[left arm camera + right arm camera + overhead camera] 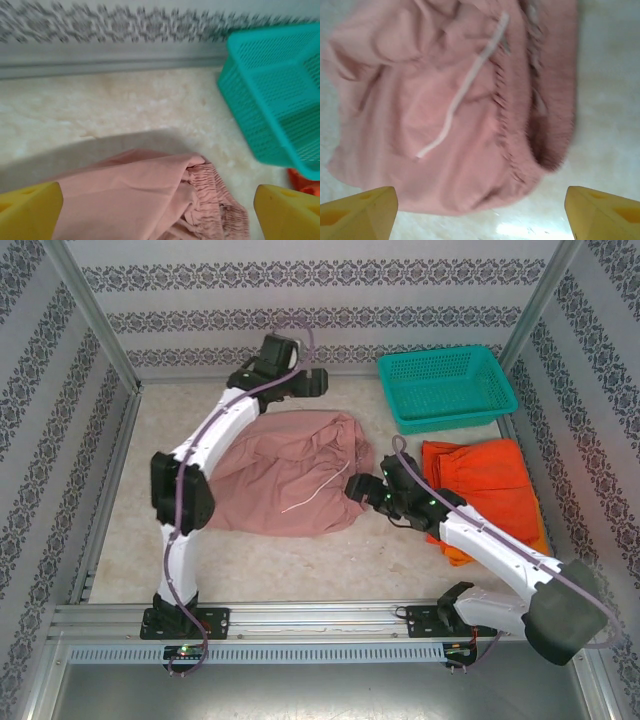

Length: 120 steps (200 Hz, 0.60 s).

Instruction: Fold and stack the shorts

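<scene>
Pink shorts [285, 475] lie rumpled in the middle of the table [130, 540], with the orange shorts [490, 480] off to the right near the teal basket [445, 385]. The wrist cams settle the rest: left tool [160, 212] and right tool [480, 215] both gape wide and hold nothing, over the pink pair's edges. The white drawstring [465, 100] is clearest from the right wrist.

One pink shorts [285, 475], with one white drawstring [315, 490]. One orange heap [485, 480]. It shows two shades, redder on top and brighter at the near edges, but whether that makes one pair or two cannot be told. One teal basket [450, 420]. Two arms, the left arm [215, 435] and the right arm [490, 545], and two grippers, the left gripper [318, 380] and the right gripper [355, 485]. Each wrist view shows two yellow fingers [27, 210], four in all.
</scene>
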### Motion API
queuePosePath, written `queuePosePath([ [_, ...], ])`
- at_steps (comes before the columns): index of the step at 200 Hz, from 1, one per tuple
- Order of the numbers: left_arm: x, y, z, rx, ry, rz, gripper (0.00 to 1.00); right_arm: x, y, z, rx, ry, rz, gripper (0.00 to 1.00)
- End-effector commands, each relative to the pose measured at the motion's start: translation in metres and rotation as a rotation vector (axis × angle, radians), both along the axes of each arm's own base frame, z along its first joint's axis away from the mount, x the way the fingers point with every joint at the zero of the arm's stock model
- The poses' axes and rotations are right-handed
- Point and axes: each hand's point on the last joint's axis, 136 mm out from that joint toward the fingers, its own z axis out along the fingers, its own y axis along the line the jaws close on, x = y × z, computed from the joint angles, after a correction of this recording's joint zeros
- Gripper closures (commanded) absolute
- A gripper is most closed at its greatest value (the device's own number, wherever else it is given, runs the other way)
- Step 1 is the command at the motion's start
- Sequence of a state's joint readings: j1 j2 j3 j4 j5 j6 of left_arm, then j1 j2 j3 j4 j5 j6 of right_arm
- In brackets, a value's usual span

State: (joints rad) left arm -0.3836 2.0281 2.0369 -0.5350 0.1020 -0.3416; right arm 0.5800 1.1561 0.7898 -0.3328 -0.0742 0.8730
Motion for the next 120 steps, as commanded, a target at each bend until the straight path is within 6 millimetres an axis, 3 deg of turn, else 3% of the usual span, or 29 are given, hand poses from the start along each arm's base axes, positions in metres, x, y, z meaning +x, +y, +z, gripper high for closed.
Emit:
queuePosePath([
  [1,-0.029,0.043,0.078,-0.091,-0.165,0.105,0.0,0.017,0.011,0.015,-0.105,-0.066,0.106,0.12],
  [29,-0.069,0.092,0.053,-0.207,-0.113,0.214,0.0,0.022,0.056,0.011,-0.116,-0.013,0.285,0.09],
  [53,-0.101,0.123,0.015,-0.226,-0.056,0.286,0.0,0.024,0.089,-0.007,-0.096,0.036,0.37,0.08],
  [88,-0.125,0.161,-0.052,-0.305,0.083,0.426,0.0,0.021,0.1,-0.049,-0.122,0.159,0.413,0.08],
  [120,-0.129,0.194,-0.103,-0.323,0.167,0.526,0.0,0.003,0.097,-0.083,-0.134,0.249,0.427,0.09],
])
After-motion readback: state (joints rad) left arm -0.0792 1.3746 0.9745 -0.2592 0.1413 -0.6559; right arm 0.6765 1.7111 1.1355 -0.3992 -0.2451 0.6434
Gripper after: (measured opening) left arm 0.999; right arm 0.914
